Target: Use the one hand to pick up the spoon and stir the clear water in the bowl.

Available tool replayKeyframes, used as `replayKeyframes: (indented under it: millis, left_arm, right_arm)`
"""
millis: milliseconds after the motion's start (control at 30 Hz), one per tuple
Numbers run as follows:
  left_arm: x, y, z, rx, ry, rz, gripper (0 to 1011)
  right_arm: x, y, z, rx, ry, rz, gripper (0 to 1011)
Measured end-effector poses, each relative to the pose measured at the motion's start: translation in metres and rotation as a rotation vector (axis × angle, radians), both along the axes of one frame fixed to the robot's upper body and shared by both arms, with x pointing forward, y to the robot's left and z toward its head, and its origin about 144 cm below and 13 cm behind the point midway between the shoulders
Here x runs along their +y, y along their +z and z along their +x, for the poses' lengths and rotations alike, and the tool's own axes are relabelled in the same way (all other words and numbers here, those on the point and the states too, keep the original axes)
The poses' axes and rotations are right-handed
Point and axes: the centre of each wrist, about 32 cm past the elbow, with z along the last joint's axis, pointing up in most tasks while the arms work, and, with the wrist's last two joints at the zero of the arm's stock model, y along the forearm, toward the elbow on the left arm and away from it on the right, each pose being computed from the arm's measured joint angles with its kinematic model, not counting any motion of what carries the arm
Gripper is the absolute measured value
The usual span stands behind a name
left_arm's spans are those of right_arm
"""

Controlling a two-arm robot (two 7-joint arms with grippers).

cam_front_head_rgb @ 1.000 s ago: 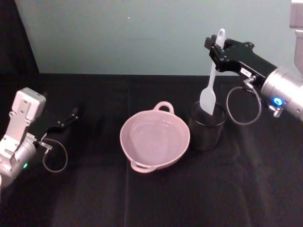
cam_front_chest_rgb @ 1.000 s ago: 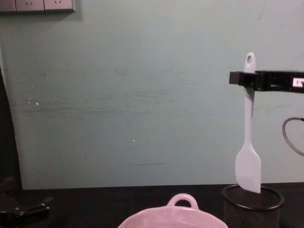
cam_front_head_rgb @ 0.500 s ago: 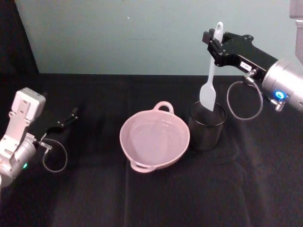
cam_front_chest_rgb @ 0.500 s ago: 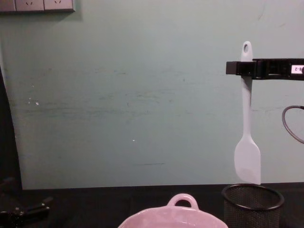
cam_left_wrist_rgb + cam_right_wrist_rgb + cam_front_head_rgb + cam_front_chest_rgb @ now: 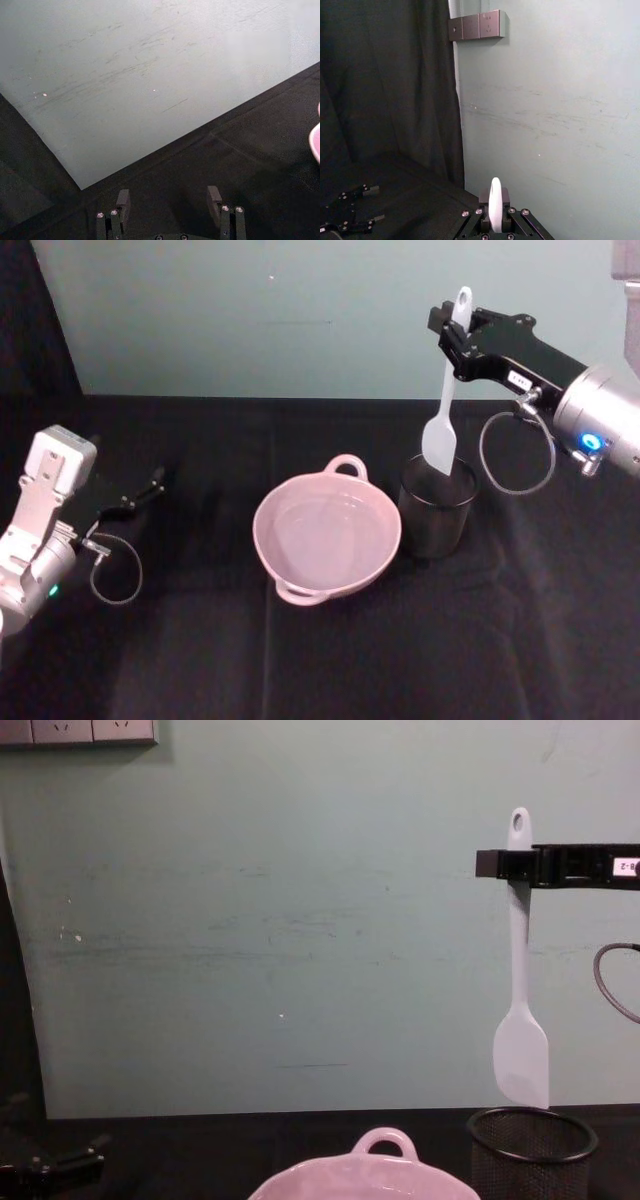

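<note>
My right gripper (image 5: 457, 332) is shut on the upper handle of the white spoon (image 5: 444, 400), which hangs upright with its flat blade (image 5: 522, 1060) just above the rim of the black wire-mesh cup (image 5: 532, 1148). In the right wrist view the spoon handle (image 5: 495, 205) stands clamped between the jaws. The pale pink bowl (image 5: 327, 532) sits left of the cup at mid-table, holding clear water (image 5: 322, 525) that barely shows. My left gripper (image 5: 148, 483) rests open and empty at the far left; its fingers (image 5: 123, 200) show apart in the left wrist view.
A black cloth (image 5: 400, 660) covers the table, with a pale green wall (image 5: 250, 310) behind. A dark curtain (image 5: 385, 90) and a grey socket strip (image 5: 477, 25) appear at the back. The bowl's rim loop (image 5: 384, 1140) points toward the wall.
The right gripper has lifted the spoon straight up; its blade has come out of the mesh cup and hangs just above the rim. The left arm stayed put.
</note>
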Motion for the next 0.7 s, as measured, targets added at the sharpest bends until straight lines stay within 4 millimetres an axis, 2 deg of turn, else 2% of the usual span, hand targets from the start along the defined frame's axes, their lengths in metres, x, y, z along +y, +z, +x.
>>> replayKeyframes:
  millis: [333,467,500,533,700]
  left_arm:
    - [0.000,0.000,0.000,0.000,0.000,0.000,1011]
    - [0.000,0.000,0.000,0.000,0.000,0.000,1011]
    - [0.000,0.000,0.000,0.000,0.000,0.000,1011]
    - [0.000,0.000,0.000,0.000,0.000,0.000,1011]
    - [0.000,0.000,0.000,0.000,0.000,0.000,1011]
  right_arm:
    - [0.003,-0.001,0.000,0.001,0.009,0.002,120]
    - [0.014,-0.001,0.002,0.002,0.042,0.010,120]
    - [0.024,-0.001,0.003,0.005,0.070,0.013,119]
    - [0.024,-0.001,0.003,0.005,0.070,0.013,120]
    - [0.049,-0.006,0.008,0.009,0.140,0.013,119]
